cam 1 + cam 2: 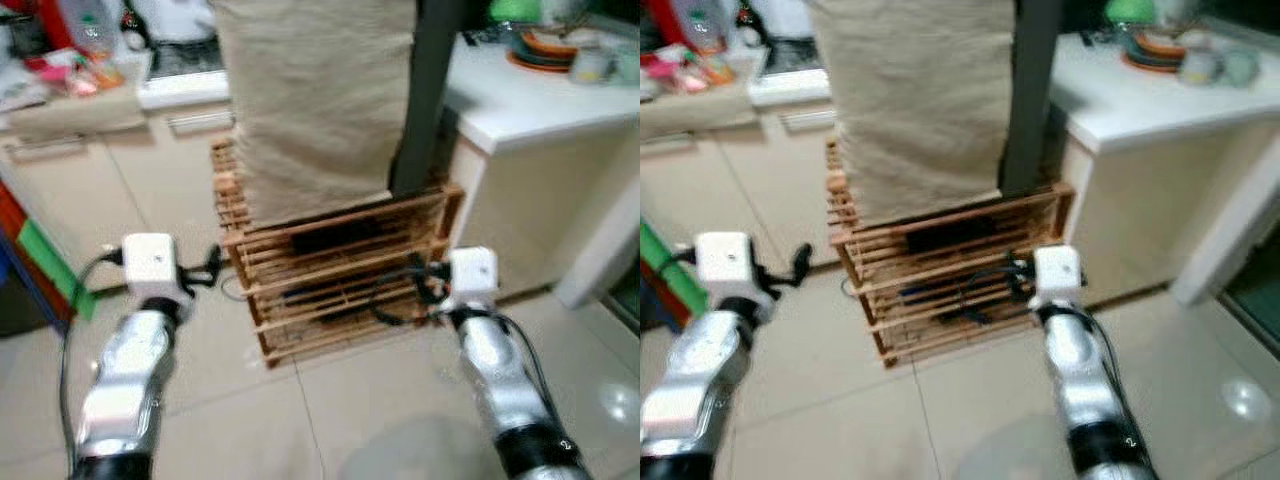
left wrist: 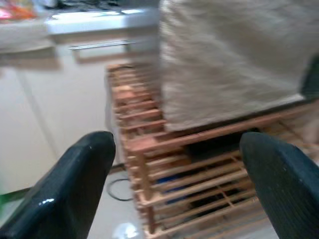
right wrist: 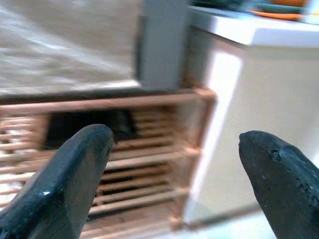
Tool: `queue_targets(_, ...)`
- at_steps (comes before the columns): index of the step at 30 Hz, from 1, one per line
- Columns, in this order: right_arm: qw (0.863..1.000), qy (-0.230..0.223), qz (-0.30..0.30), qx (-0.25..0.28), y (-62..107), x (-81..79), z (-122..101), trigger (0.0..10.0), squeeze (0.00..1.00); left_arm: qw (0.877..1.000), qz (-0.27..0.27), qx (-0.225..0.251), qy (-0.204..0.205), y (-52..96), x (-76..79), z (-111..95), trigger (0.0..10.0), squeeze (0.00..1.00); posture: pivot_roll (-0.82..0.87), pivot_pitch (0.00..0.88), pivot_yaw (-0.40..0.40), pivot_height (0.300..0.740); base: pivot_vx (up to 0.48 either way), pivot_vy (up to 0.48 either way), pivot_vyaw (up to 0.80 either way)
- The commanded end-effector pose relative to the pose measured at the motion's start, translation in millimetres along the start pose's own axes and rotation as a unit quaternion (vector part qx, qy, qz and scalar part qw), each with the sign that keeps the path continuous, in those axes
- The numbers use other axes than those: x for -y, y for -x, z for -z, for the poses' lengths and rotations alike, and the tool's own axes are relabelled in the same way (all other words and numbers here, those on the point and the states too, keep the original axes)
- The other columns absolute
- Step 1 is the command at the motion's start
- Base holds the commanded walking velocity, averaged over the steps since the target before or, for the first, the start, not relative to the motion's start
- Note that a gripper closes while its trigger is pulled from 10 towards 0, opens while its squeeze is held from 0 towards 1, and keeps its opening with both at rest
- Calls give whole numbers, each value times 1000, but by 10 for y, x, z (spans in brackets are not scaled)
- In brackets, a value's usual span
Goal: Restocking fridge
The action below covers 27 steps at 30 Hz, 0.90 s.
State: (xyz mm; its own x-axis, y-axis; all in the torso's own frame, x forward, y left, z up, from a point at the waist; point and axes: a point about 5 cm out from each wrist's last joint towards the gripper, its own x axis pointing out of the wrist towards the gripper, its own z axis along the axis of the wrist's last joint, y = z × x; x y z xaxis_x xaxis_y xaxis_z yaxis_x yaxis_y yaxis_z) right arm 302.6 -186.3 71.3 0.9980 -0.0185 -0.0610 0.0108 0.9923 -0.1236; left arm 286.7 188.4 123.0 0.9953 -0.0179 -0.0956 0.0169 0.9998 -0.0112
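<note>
A wooden slatted crate stands on the tiled floor straight ahead, with dark items and cables inside it. A beige cloth-covered block rests on top of the crate, and a dark strip of the block shows beside the cloth. My left gripper is held up just left of the crate, open and holding nothing. My right gripper hovers in front of the crate's right end, open and holding nothing as well.
A white counter with stacked dishes stands at the right. Beige cabinets with a cluttered worktop run along the back left. A green and red object leans at the far left. Tiled floor lies below my arms.
</note>
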Motion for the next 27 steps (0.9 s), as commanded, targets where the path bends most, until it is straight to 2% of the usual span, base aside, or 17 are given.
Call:
queue_targets(1, 1000, -4, -13, 26, -24, -101, -103, 10000, 0, 1000, -11, 7, -11, 2, -83, -49, 10000, 0, -118, 0, 79, 740, 0, 480, -731)
queue_targets(4, 999, 8, -12, 37, 35, -60, -105, 10000, 0, 1000, -11, 9, -16, 13, -72, -46, 10000, 0, -119, 0, 80, 740, 0, 480, -702)
queue_targets(6, 999, 13, -6, 38, 71, -2, -89, 10000, 0, 999, -18, 6, -40, 13, -66, -33, 10000, 0, -121, 0, 80, 740, 0, 0, 0)
queue_targets(9, 999, 13, 4, 40, 104, 64, -90, 10000, 0, 999, -8, 29, -26, 25, -32, -87, 10000, 0, -130, 0, 84, 740, 0, 0, 0)
queue_targets(14, 999, 10, 5, 44, 93, 47, -118, 10000, 0, 999, -10, 35, -19, 6, -33, -121, 10000, 0, -135, 0, 86, 740, 349, 0, 0)
queue_targets(27, 997, 0, -11, 71, -13, -33, -273, 10000, 0, 999, 13, 31, -25, -21, 49, -98, 10000, 0, -140, 0, 79, 740, 314, 357, 0)
